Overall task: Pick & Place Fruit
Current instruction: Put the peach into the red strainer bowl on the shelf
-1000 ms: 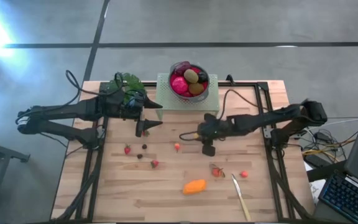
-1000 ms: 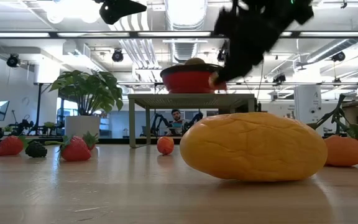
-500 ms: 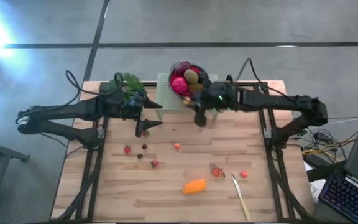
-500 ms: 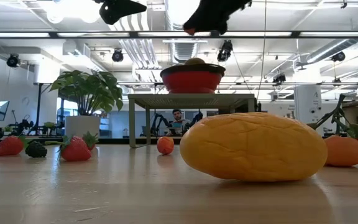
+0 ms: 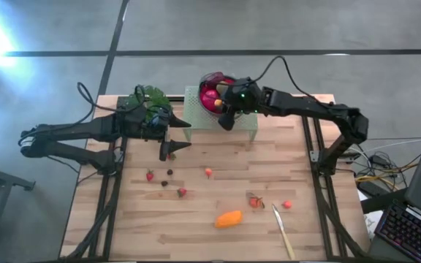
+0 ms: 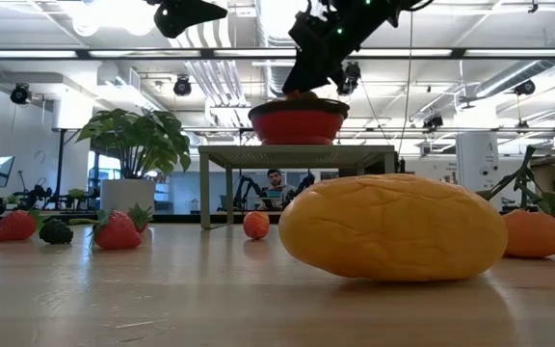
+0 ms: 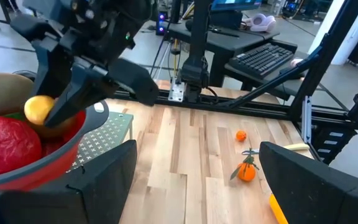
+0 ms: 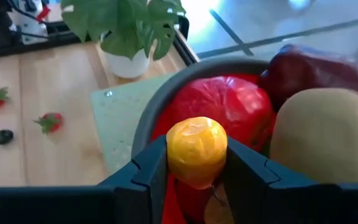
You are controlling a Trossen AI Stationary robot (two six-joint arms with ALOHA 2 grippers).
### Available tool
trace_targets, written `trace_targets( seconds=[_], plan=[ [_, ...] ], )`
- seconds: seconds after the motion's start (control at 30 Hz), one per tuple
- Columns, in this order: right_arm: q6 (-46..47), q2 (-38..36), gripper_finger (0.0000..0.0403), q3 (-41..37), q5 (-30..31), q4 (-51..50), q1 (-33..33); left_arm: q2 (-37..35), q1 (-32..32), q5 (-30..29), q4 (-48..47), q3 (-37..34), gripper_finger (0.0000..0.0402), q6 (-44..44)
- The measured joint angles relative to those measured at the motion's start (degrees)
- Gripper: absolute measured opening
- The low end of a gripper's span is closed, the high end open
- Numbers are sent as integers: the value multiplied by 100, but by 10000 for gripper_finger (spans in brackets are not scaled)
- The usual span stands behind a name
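My right gripper (image 5: 225, 115) is shut on a small yellow-orange fruit (image 8: 196, 152) just over the rim of the dark bowl (image 8: 143, 127). The bowl (image 5: 241, 102) stands on a pale green perforated stand (image 5: 196, 109) at the table's far edge. In it lie a red round fruit (image 8: 229, 109), a maroon one (image 8: 316, 65) and a brown oval (image 8: 328, 134). An orange oval (image 5: 229, 218), strawberries (image 5: 182, 192) and small berries (image 5: 208, 173) lie on the table. My left gripper (image 5: 179, 136) waits open, left of the stand. My right gripper pinches the yellow-orange fruit's two sides (image 8: 173, 152) between its two fingers (image 8: 151, 171). The fingers slant down at it from the table's right and near side. The fruit (image 7: 39, 109) is lifted clear, above the bowl's rim and beside the red fruit.
A potted leafy plant (image 5: 150, 98) stands left of the stand, close to my left gripper. A slim pale utensil (image 5: 283, 230) lies near the front right. Small orange fruits sit right of the orange oval. Dark frame rails (image 5: 320, 190) run along both table sides.
My right gripper has risen from the middle of the table and swung toward the far edge and leftward to the bowl, tipping further down. The yellow-orange fruit has travelled with it, lifted clear throughout.
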Motion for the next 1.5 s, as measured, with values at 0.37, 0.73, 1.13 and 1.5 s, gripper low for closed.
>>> trace_targets(
  seconds=[0.37,0.73,1.13,1.5],
  plan=[
    [-82,-34,140,-35,9,-31,-24,0,-2,-2,-1,0,344,0],
    [-56,-19,200,-17,328,-51,-30,0,-1,-1,-1,0,344,0],
    [-39,-104,209,914,328,-1800,314,0,-1,-1,-3,0,344,0],
    [801,-341,172,946,326,-3974,1294,0,0,0,-6,0,344,0]
  ],
)
